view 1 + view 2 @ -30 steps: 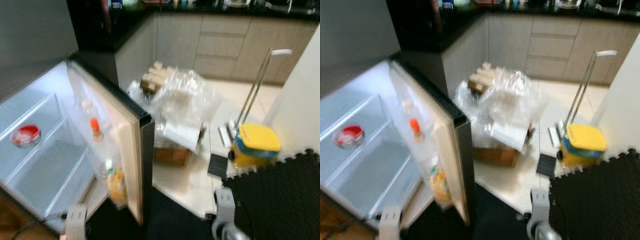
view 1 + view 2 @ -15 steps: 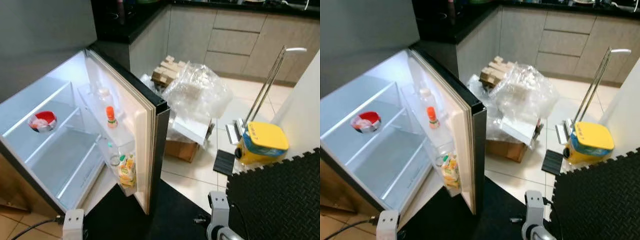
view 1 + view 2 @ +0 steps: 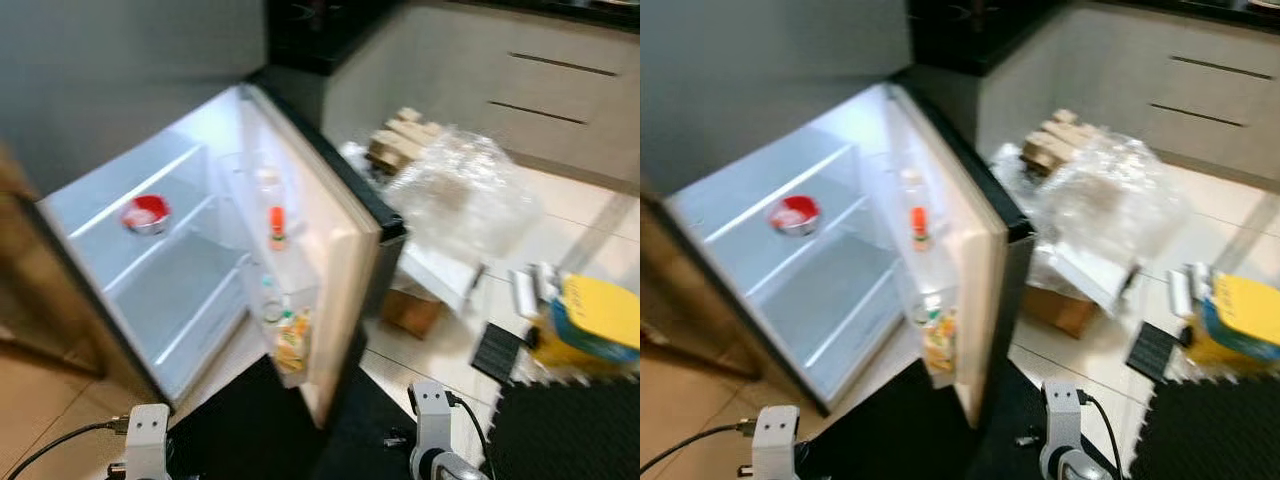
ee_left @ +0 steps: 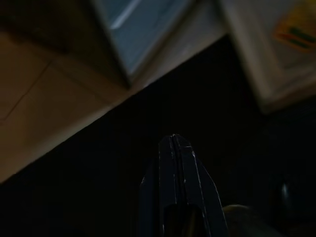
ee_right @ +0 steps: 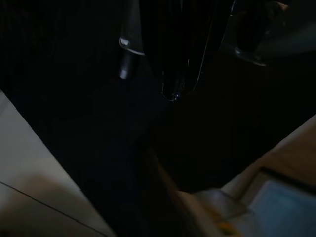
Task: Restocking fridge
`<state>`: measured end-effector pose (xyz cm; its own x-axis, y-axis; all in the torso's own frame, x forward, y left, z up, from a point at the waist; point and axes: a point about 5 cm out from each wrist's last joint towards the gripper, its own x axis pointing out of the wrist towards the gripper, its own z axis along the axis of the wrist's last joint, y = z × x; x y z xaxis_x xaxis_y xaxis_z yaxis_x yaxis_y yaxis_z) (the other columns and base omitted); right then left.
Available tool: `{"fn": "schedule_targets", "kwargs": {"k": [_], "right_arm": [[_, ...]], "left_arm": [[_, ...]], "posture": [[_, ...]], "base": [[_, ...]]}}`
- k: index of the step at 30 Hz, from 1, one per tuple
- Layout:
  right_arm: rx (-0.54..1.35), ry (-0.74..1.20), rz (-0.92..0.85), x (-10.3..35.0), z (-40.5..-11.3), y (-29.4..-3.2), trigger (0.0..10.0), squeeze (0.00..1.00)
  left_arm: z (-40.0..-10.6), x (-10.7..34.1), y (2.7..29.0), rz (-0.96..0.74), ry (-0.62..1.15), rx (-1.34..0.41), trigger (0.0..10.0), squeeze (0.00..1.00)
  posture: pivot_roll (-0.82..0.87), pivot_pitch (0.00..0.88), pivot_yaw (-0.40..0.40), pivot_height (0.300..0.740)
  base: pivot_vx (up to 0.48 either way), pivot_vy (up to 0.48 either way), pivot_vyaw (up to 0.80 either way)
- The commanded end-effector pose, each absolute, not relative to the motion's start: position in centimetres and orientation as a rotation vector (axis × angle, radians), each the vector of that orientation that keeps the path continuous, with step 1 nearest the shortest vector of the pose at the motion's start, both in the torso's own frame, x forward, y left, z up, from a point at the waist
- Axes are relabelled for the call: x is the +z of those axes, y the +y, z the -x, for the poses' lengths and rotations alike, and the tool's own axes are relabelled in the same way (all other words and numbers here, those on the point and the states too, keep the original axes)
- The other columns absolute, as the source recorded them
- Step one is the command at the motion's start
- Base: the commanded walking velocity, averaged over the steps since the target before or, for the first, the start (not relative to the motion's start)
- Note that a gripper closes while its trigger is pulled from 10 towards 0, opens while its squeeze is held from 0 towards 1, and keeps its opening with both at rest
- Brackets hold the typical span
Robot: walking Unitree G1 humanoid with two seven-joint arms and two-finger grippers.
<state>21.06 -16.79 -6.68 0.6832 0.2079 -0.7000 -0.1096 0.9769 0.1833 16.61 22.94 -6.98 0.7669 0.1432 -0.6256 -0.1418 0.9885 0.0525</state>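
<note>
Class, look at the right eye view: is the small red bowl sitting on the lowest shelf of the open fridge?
No, the small red bowl rests on an upper shelf of the open fridge, with another bare white shelf below it.

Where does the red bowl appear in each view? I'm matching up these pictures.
Left eye view: red bowl on the fridge's upper shelf, upper left.
Right eye view: red bowl on the same shelf.
Left wrist view: not in it.
Right wrist view: not in it.
Shared landmark: the open fridge door.

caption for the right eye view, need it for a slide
Open fridge with a red bowl on a shelf, bottles in its door; plastic-wrapped boxes on the kitchen floor beyond.
</note>
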Motion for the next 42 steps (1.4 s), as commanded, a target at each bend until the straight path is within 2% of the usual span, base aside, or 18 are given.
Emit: {"fn": "schedule_targets", "kwargs": {"k": [1, 8, 23, 42], "right_arm": [[0.172, 0.806, -0.127, -6.9, -20.7, -17.1, 10.0, 0.0], [0.169, 0.807, -0.128, -6.9, -20.6, -17.1, 10.0, 0.0], [0.136, 0.795, -0.163, -6.9, -20.6, -17.3, 10.0, 0.0], [0.146, 0.79, -0.167, -6.8, -20.6, -17.2, 10.0, 0.0]], "left_arm": [[-16.2, -7.4, 22.3, 0.0, 0.695, 0.142, 10.0, 0.0], [-16.3, -7.3, 22.0, -0.001, 0.68, 0.139, 10.0, 0.0], [-16.5, -7.3, 21.2, 0.004, 0.673, 0.116, 10.0, 0.0], [-16.6, -7.3, 21.0, 0.028, 0.665, 0.133, 10.0, 0.0]], "posture": [[-0.1, 0.056, -0.034, 0.736], [-0.1, 0.057, -0.034, 0.736], [-0.09, 0.068, -0.034, 0.736], [-0.09, 0.072, -0.04, 0.736]], "base": [[0.0, 0.0, 0.8], [0.0, 0.0, 0.8], [0.0, 0.0, 0.0], [0.0, -0.267, 0.0]]}}
